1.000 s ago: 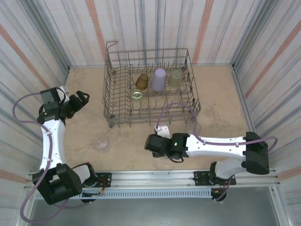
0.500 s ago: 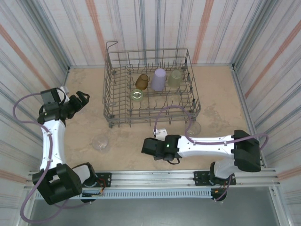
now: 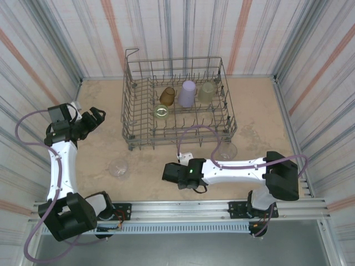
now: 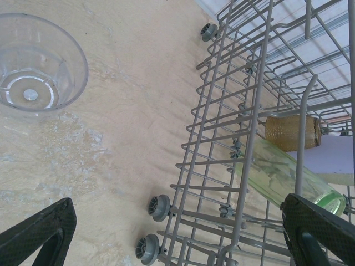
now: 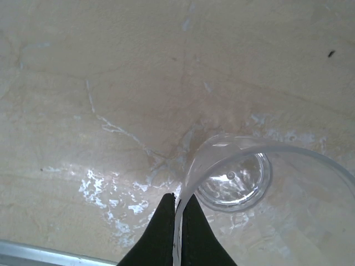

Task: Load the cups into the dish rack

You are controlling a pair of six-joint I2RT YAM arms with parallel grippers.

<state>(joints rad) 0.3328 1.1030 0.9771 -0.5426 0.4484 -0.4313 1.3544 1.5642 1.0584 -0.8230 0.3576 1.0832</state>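
Broadly, the tabletop (image 3: pixel 266 111) carries the rack (image 3: pixel 128 105) in the upper middle of the overhead frame. Both arms reach in from the bottom edge. The right arm (image 3: pixel 238 165) lies low across the lower middle, its wrist pointing left. The left arm (image 3: pixel 58 160) stands at the left edge, its wrist level with the rack's left wall.

Inside the rack are a lavender cup (image 3: pixel 187 93), an amber cup (image 3: pixel 166 96) and two yellow-green ones. The upper green cup (image 3: pixel 206 91) sits at upper right, and the lower green cup (image 3: pixel 161 111) is just below the amber.

Loose clear cups rest on the tabletop: the left cup (image 3: pixel 118 167) at lower left and the corner cup (image 3: pixel 226 149) just off the rack's lower right corner. The far cup (image 4: pixel 39 66) stands mouth up at the upper left of the left wrist frame. I cannot tell whether it is one of those two.

The right jaws are pinched tight on the thin wall of the held cup (image 5: pixel 233 180), one side inside the rim and one outside. The left jaws gape wide, gripping nothing.

The rack lies straight up the overhead frame from the right jaws, near but not touching. The held cup's long axis runs roughly vertical, mouth up, its body to the right of the jaws in the wrist frame. The right arm likely has to lift it over the near wall.
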